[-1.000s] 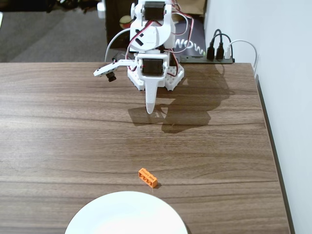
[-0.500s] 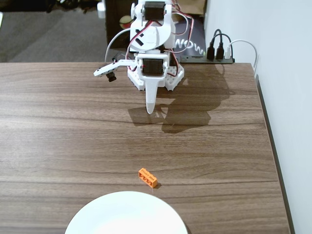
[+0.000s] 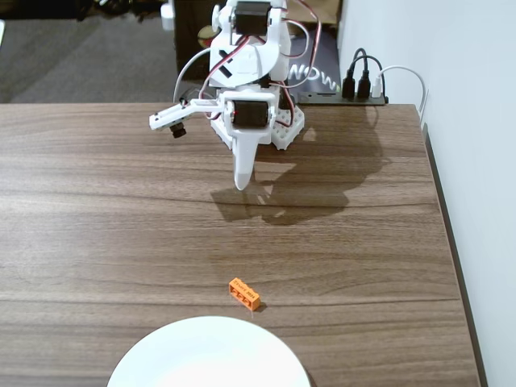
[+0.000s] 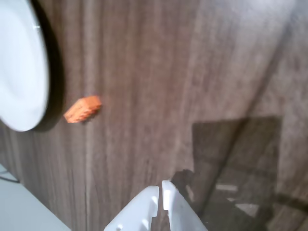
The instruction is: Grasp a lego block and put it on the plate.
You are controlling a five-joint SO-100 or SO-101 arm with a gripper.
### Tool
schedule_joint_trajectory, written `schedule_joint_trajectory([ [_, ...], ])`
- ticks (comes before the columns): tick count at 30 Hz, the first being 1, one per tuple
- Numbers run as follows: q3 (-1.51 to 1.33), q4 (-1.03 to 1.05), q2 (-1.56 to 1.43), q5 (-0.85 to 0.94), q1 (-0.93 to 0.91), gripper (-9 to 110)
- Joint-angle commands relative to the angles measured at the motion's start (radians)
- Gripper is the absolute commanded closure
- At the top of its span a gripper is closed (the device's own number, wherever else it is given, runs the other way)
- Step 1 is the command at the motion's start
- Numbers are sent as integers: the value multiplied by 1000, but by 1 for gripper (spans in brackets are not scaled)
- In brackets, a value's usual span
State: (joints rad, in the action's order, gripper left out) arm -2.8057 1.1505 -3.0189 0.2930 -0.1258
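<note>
The orange lego block [image 3: 244,294] lies on the wooden table, just above the rim of the white plate [image 3: 210,355] at the bottom edge of the fixed view. In the wrist view the lego block [image 4: 83,109] sits right of the plate [image 4: 21,67], a little apart from it. My white gripper [image 3: 241,184] hangs near the arm's base at the back of the table, far from the block. Its jaws are pressed together with nothing between them, and in the wrist view the gripper [image 4: 161,185] enters from the bottom edge.
The arm's base [image 3: 266,121] stands at the back middle of the table. A power strip with plugs [image 3: 363,85] sits behind the table's back right corner. A white wall [image 3: 476,161] runs along the table's right edge.
The arm has swung slightly to the left in the fixed view, the fingertip shifting a little left. Block and plate have not moved.
</note>
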Motion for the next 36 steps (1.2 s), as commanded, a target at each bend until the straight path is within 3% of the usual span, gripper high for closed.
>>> schedule_joint_trajectory([
  [1,87,-26,81,94,-6,101],
  [21,374,-57,483,781,-66,101],
  [36,696,3,796,1039,-64,101],
])
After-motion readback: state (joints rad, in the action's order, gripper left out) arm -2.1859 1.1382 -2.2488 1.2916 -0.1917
